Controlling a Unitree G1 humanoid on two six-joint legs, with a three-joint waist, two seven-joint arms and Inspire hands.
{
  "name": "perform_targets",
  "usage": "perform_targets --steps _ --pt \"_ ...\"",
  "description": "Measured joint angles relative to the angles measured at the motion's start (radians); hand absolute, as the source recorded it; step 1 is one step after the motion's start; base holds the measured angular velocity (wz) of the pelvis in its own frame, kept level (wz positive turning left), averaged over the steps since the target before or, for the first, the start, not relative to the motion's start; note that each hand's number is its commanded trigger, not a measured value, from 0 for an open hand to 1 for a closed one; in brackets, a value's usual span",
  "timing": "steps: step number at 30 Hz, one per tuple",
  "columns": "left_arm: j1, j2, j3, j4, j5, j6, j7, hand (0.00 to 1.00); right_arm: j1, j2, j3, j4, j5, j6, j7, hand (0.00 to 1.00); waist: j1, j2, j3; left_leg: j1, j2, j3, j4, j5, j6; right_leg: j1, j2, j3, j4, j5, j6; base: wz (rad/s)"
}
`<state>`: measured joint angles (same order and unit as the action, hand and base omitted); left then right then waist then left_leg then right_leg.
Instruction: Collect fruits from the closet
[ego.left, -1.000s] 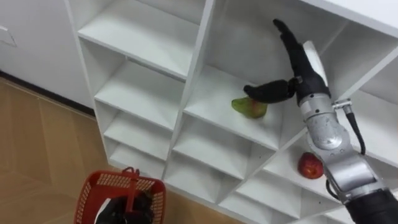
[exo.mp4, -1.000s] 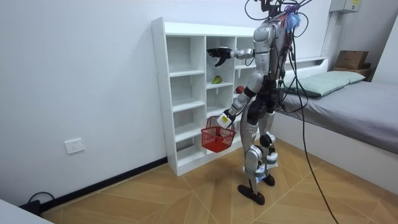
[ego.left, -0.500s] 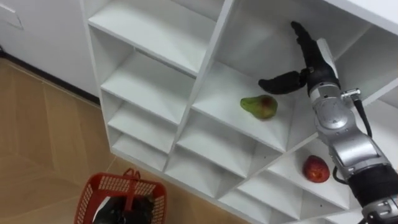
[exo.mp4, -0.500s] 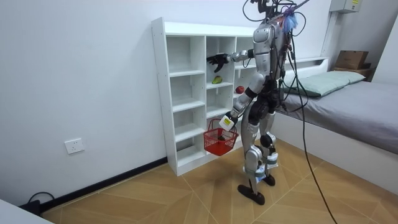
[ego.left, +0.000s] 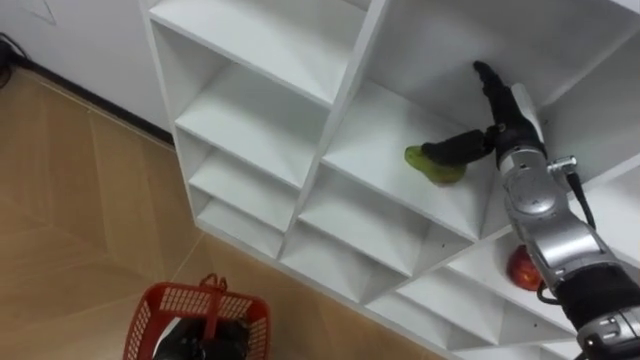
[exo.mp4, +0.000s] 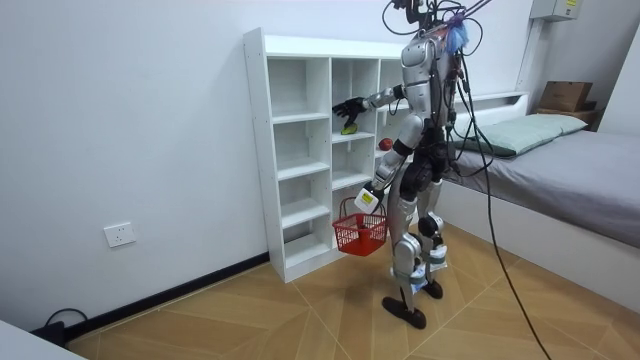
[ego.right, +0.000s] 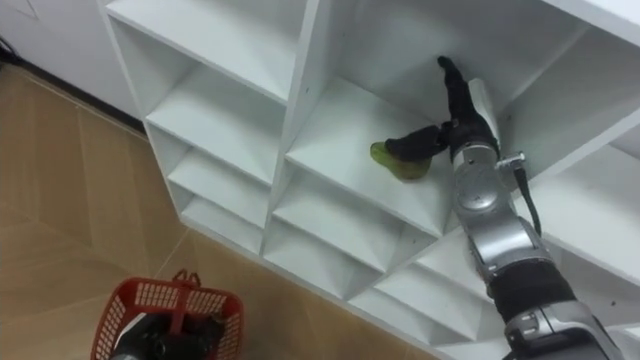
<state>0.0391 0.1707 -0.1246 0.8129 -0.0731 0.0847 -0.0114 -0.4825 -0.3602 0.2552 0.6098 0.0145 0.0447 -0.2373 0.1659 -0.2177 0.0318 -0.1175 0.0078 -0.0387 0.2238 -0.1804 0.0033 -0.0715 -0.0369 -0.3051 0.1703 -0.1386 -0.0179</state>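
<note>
A green pear (ego.left: 430, 166) lies on a white shelf in the closet's middle column (ego.left: 352, 100). My right hand (ego.left: 497, 122) reaches into that compartment, fingers straight and pointing up, thumb stretched out across the top of the pear. A red apple (ego.left: 524, 268) rests one shelf lower to the right, partly behind my right forearm. My left hand (exo.mp4: 368, 199) hangs low, shut on the handle of a red basket (ego.left: 196, 318), which hangs in front of the lower shelves. In the room view I stand facing the closet (exo.mp4: 300, 150).
The other compartments of the white closet hold nothing. Wooden floor (ego.left: 70, 230) lies below and to the left. A bed (exo.mp4: 560, 160) stands behind me at the room view's right. A wall socket (exo.mp4: 119, 235) is at the room view's left.
My right hand has come down and closer to the pear, so the thumb now lies over it. The eye view has shifted, and the basket has swung slightly toward the room view's right.
</note>
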Motion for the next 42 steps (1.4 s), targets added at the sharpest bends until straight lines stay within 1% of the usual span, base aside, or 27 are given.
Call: perform_targets --steps 2,7,11,15,17,20,25,30,31,33,34,35,38,40,42 --pt "0.000 -0.001 0.000 -0.001 0.000 0.000 0.001 1.00 0.000 0.000 0.000 -0.005 0.023 0.000 0.001 0.00 -0.002 0.001 -0.0006 0.007 0.001 0.011 0.000 0.000 0.000 0.004 0.000 0.006 0.000 0.000 0.000 -0.07" --pt "0.000 -0.001 0.002 -0.001 0.000 0.000 0.009 1.00 0.000 0.000 -0.001 -0.025 0.060 0.000 0.017 0.00 -0.018 0.006 -0.0033 0.019 0.002 0.011 0.000 0.000 0.000 0.017 0.000 0.004 0.000 0.000 0.000 0.00" --pt "0.000 -0.002 0.002 -0.001 -0.003 0.000 0.010 1.00 0.000 0.000 -0.001 -0.040 0.061 0.000 0.028 0.00 -0.022 0.012 -0.0112 0.028 0.002 0.011 0.000 0.000 0.000 0.025 0.000 0.003 0.001 0.000 0.000 0.00" --pt "0.001 0.002 0.001 -0.001 -0.005 0.000 0.009 1.00 0.000 0.000 0.000 -0.041 0.065 0.000 0.047 0.00 -0.023 0.014 -0.0124 0.042 0.002 0.009 0.000 0.000 0.000 0.040 0.000 0.003 0.003 0.000 0.000 0.00" --pt "0.001 0.003 -0.002 -0.001 -0.012 0.000 0.009 1.00 0.001 0.000 0.000 -0.041 0.092 0.000 0.059 0.00 -0.024 0.013 -0.0134 0.047 0.002 0.009 0.000 0.000 0.000 0.046 0.000 0.001 0.003 0.000 0.000 0.00" --pt "0.001 0.006 -0.017 0.008 -0.014 0.000 0.009 1.00 0.005 0.000 0.006 -0.035 0.112 0.000 0.070 0.00 -0.022 0.013 -0.0135 0.058 0.002 0.009 0.000 0.000 0.000 0.057 0.000 0.000 0.003 0.000 0.000 0.00" --pt "0.001 0.005 -0.017 0.026 -0.014 0.000 0.010 1.00 0.007 0.000 0.008 -0.033 0.134 0.000 0.080 0.00 -0.023 0.013 -0.0136 0.060 0.002 0.009 0.000 0.000 0.000 0.058 0.000 0.001 0.003 0.000 0.000 0.00" --pt "0.002 -0.005 -0.015 0.033 -0.013 0.000 0.013 1.00 0.032 0.000 0.005 -0.039 0.165 0.000 0.105 0.00 -0.025 0.015 -0.0146 0.057 0.000 0.005 0.001 0.000 0.000 0.060 -0.002 -0.005 0.002 0.000 0.000 0.04" --pt "0.002 -0.007 -0.010 0.033 -0.013 0.000 0.013 1.00 0.042 0.003 0.000 -0.046 0.165 0.000 0.116 0.00 -0.024 0.016 -0.0155 0.058 0.000 0.006 0.001 0.000 0.000 0.060 -0.002 -0.003 0.002 0.000 0.000 0.00" --pt "0.002 -0.022 0.005 0.033 -0.011 0.000 0.013 1.00 0.066 0.004 -0.006 -0.074 0.162 0.000 0.131 0.00 -0.024 0.023 -0.0191 0.058 -0.002 0.007 0.001 0.000 0.000 0.059 -0.004 -0.001 0.002 0.001 0.001 0.00" --pt "0.002 -0.023 0.006 0.033 -0.011 0.000 0.014 1.00 0.074 0.004 -0.007 -0.083 0.159 0.000 0.132 0.00 -0.024 0.026 -0.0207 0.058 -0.002 0.008 0.001 0.000 0.000 0.059 -0.004 0.000 0.002 0.001 0.001 0.00" --pt "0.002 -0.025 0.006 0.032 -0.011 0.001 0.014 1.00 0.090 0.004 -0.012 -0.095 0.152 0.000 0.135 0.00 -0.025 0.033 -0.0248 0.058 -0.003 0.009 0.001 0.000 0.001 0.058 -0.005 0.001 0.002 0.001 0.002 0.00" --pt "0.002 -0.031 0.007 0.029 -0.011 0.000 0.013 1.00 0.128 0.004 -0.046 -0.117 0.139 -0.001 0.151 0.00 -0.028 0.048 -0.0325 0.061 -0.003 0.015 0.000 0.000 0.001 0.058 -0.006 0.004 0.003 0.002 0.003 -0.06" --pt "0.002 -0.033 0.014 0.030 -0.011 0.000 0.013 1.00 0.131 0.006 -0.046 -0.124 0.134 -0.001 0.155 0.00 -0.027 0.053 -0.0339 0.065 0.000 0.020 0.000 0.000 0.001 0.058 -0.006 0.008 0.005 0.002 0.003 -0.09" --pt "0.004 -0.035 0.024 0.034 -0.011 0.000 0.013 1.00 0.134 0.009 -0.046 -0.124 0.133 -0.001 0.154 0.00 -0.025 0.055 -0.0326 0.070 0.000 0.022 -0.001 0.000 0.001 0.062 -0.006 0.008 0.007 0.002 0.003 -0.02"
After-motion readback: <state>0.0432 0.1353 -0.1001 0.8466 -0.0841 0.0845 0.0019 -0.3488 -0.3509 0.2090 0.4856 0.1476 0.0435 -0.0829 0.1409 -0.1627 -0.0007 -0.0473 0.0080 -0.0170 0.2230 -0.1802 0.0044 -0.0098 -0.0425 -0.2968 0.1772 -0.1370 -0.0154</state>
